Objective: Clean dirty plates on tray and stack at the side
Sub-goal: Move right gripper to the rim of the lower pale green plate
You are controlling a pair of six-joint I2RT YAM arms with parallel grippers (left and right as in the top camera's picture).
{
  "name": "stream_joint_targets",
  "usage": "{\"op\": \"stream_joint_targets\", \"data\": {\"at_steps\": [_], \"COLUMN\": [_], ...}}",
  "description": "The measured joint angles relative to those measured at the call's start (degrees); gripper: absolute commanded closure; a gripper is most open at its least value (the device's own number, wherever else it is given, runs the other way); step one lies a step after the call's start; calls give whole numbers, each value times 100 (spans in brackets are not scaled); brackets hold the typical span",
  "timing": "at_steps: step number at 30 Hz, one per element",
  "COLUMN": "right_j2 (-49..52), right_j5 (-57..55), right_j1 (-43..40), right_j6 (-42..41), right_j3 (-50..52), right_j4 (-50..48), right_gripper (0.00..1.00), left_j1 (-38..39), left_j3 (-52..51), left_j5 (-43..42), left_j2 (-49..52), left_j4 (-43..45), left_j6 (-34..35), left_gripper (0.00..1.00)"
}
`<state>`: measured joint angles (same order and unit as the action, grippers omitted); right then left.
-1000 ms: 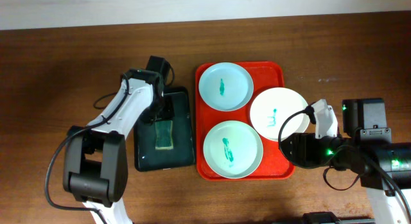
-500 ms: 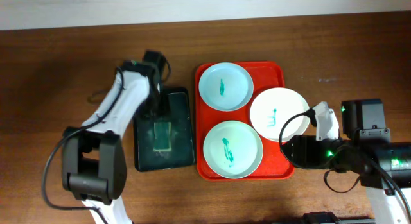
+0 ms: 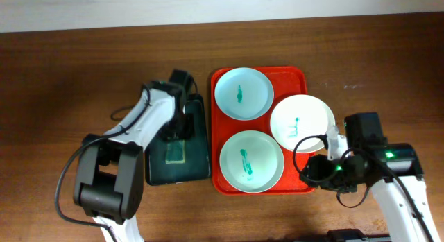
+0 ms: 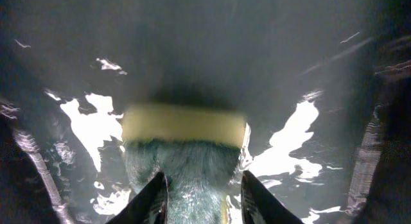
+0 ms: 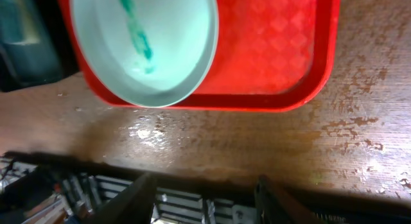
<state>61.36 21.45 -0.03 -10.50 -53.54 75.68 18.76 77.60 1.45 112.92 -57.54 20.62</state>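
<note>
Three plates lie on the red tray (image 3: 295, 74): a mint plate (image 3: 243, 93) at the back, a white plate (image 3: 300, 123) at the right, a mint plate (image 3: 251, 161) at the front, each with a teal smear. My left gripper (image 3: 180, 131) is down in the black tray (image 3: 198, 166). In the left wrist view its fingers (image 4: 204, 201) are still open over the green-yellow sponge (image 4: 183, 131). My right gripper (image 3: 312, 174) is open and empty by the red tray's front right corner. Its wrist view shows its fingers (image 5: 205, 205), the front mint plate (image 5: 154, 31) and the red tray (image 5: 270, 51).
The black tray is wet and stands just left of the red tray. Bare wooden table (image 3: 55, 96) lies to the far left and to the right (image 3: 388, 68) of the red tray. The table's front edge (image 5: 212, 176) is under my right gripper.
My left arm shifted slightly right and its gripper stayed low over the sponge in the black tray. My right arm turned and moved down, closer to the red tray's front right corner.
</note>
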Motion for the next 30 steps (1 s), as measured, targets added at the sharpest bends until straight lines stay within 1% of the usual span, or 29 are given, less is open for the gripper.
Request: {"op": "stream_joint_targets", "data": {"at_steps": [3, 4, 6, 8, 9, 10, 11, 14, 15, 17, 19, 21, 22, 23, 26, 30], "right_j2": [0, 0, 35, 177, 245, 352, 446, 605, 643, 673, 675, 675, 675, 675, 702, 949], "right_j5": [72, 109, 140, 166, 179, 186, 197, 197, 197, 197, 188, 177, 74, -46, -422, -660], "right_j1": [0, 0, 0, 0, 0, 0, 0, 0, 0, 11, 59, 201, 341, 433, 619, 643], "right_j6": [184, 223, 299, 328, 334, 339, 348, 352, 354, 361, 358, 291, 142, 22, -372, -660], "right_j3": [229, 273, 286, 289, 289, 289, 291, 291, 293, 295, 295, 295, 297, 299, 299, 299], "right_j4": [-315, -415, -511, -555, -570, -647, -726, -785, -791, -791, -804, -861, -951, -1021, -1207, -1360], "right_gripper": [48, 48, 48, 48, 48, 48, 48, 48, 48, 48, 48, 49, 48, 49, 48, 49], "left_j1": [0, -9, -13, -13, -13, -15, -20, -48, -57, -63, -63, -61, -61, -61, -61, -61], "left_j3": [-321, -374, -407, -365, -280, -190, -31, 308, 337, 323, 240, -4, -157, -293, -503, -409], "left_j5": [52, 72, 98, 98, 85, 87, 72, 70, 70, 70, 66, 68, 52, 52, 52, 52], "left_j2": [-4, -11, -33, -33, -31, -31, -31, -31, -31, -31, -31, -31, -31, -31, -35, -35], "left_j4": [304, 374, 411, 251, 48, -127, -387, -708, -761, -824, -737, -466, -356, -201, 46, -173], "left_j6": [7, -9, -20, -22, -26, -59, -68, -76, -74, -74, -74, -74, -79, -70, -35, -31], "left_gripper": [96, 100, 86, 82, 75, 58, 52, 51, 52, 57, 60, 73, 95, 100, 100, 100]}}
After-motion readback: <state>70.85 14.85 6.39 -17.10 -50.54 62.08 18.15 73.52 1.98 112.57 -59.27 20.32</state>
